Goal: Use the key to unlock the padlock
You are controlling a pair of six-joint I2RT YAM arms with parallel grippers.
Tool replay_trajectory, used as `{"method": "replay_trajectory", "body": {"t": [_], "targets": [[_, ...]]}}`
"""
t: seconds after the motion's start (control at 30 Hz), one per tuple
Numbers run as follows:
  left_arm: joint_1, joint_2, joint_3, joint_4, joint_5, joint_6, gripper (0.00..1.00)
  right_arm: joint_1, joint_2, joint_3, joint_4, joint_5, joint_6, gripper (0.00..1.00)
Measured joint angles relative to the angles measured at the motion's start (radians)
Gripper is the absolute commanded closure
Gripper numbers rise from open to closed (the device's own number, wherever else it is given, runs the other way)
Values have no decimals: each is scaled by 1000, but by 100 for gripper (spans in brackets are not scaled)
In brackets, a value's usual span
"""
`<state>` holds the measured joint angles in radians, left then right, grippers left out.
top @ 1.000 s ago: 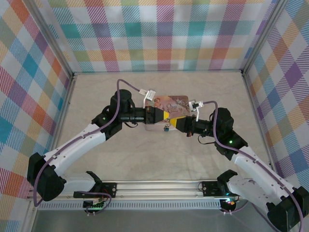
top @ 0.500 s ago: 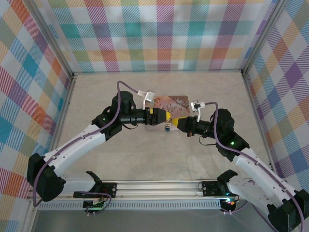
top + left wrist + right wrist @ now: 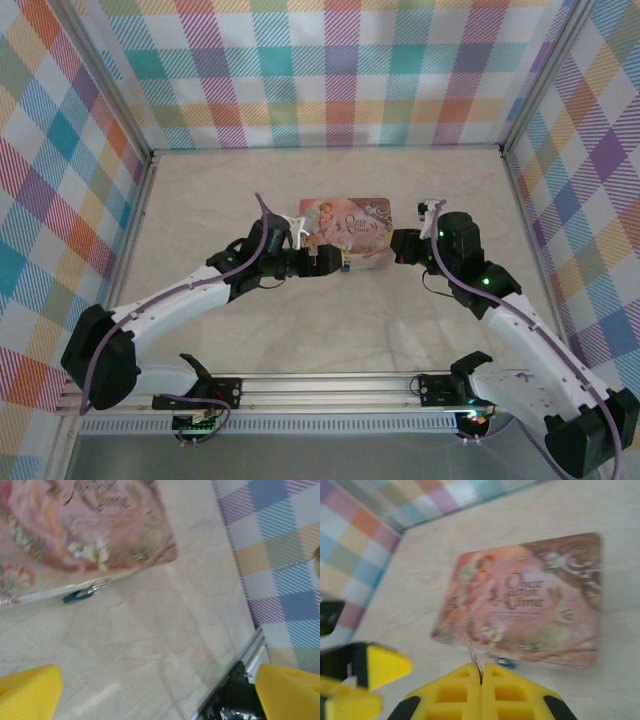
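Found right claw (image 3: 481, 672) pinched together on key (image 3: 472, 652). Found left claw (image 3: 157, 676) spread wide, empty. Noted padlock (image 3: 78, 595) touching pink tin (image 3: 535, 600), middle of bench (image 3: 220, 190).

Padlock (image 3: 503, 662): very small, bluish-dark body with a silver shackle. It lies on the table, touching the near edge of the pink tin (image 3: 535, 600); detail blurred.

Key (image 3: 471, 650): thin grey sliver pinched between the closed fingertips of the right gripper (image 3: 481, 672), blade protruding, not in the padlock.
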<state>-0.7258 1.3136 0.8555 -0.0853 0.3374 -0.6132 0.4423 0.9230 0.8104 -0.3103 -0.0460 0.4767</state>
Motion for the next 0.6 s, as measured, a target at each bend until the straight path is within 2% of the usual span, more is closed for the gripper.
{"method": "replay_trajectory", "body": {"t": [0.3, 0.43, 0.6], "targets": [[-99, 126, -113, 192, -137, -2, 0, -161, 306, 107, 38, 76, -68, 100], [-153, 185, -187, 412, -250, 33, 0, -187, 492, 226, 82, 91, -98, 100], [-187, 306, -217, 576, -342, 82, 0, -201, 678, 355, 122, 107, -127, 100]]}}
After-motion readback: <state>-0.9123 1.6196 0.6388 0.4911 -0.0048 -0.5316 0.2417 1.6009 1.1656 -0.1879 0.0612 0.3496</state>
